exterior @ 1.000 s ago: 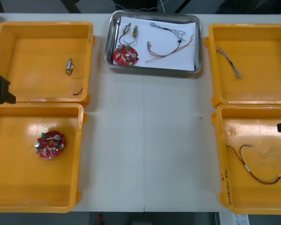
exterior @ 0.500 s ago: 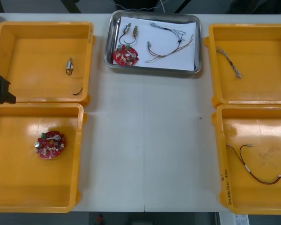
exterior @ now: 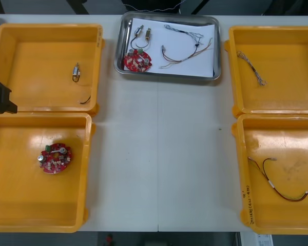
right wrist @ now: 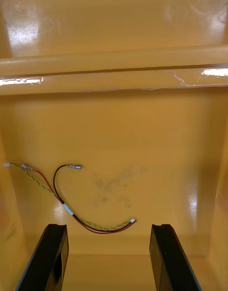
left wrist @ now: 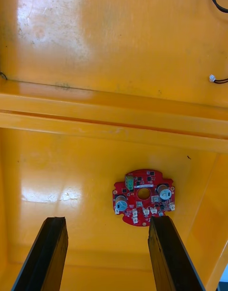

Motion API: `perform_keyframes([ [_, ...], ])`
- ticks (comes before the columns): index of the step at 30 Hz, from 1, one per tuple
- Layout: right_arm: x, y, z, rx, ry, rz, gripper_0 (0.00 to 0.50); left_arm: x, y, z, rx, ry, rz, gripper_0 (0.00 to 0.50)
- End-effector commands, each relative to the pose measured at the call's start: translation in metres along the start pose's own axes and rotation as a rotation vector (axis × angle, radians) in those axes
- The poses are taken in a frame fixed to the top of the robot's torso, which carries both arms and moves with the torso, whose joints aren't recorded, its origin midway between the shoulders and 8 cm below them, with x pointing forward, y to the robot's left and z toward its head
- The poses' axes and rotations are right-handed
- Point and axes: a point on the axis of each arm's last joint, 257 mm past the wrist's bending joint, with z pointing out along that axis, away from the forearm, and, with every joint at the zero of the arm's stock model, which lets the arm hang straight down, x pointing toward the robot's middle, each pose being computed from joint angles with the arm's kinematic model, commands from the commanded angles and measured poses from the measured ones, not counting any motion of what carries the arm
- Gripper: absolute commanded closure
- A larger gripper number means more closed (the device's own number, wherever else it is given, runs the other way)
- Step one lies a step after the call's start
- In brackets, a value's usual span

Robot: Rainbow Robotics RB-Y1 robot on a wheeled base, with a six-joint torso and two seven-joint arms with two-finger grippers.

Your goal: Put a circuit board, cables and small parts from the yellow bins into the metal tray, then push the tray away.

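Left gripper (left wrist: 107,222) near one circuit board (left wrist: 144,196)

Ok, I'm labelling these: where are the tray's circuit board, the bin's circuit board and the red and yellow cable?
Tray circuit board (exterior: 137,60), front view, middle of the disc.
Bin circuit board (left wrist: 135,196), left wrist view, face beside centre hole.
Red and yellow cable (right wrist: 67,209), right wrist view, white sleeve.

Metal tray (exterior: 169,15) w/ red board (exterior: 137,60), cables (exterior: 187,48), small parts (exterior: 142,33) (all inside).

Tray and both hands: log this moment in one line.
tray: loaded, at far edge | left hand: open above near-left bin with board | right hand: open above near-right bin with cable
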Motion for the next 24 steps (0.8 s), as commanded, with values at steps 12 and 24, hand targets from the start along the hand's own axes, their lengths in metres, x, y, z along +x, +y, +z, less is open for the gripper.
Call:
perform_keyframes([
  [12,-0.0147,-0.0079,-0.0162,0.029,-0.035,-0.046,0.000,-0.0001,0.0031,-0.0049,-0.003,-0.020,0.072,0.000],
  [24,-0.0147,-0.0079,-0.0162,0.029,-0.035,-0.046,0.000,-0.0001,0.0031,-0.0049,-0.003,-0.020,0.072,0.000],
])
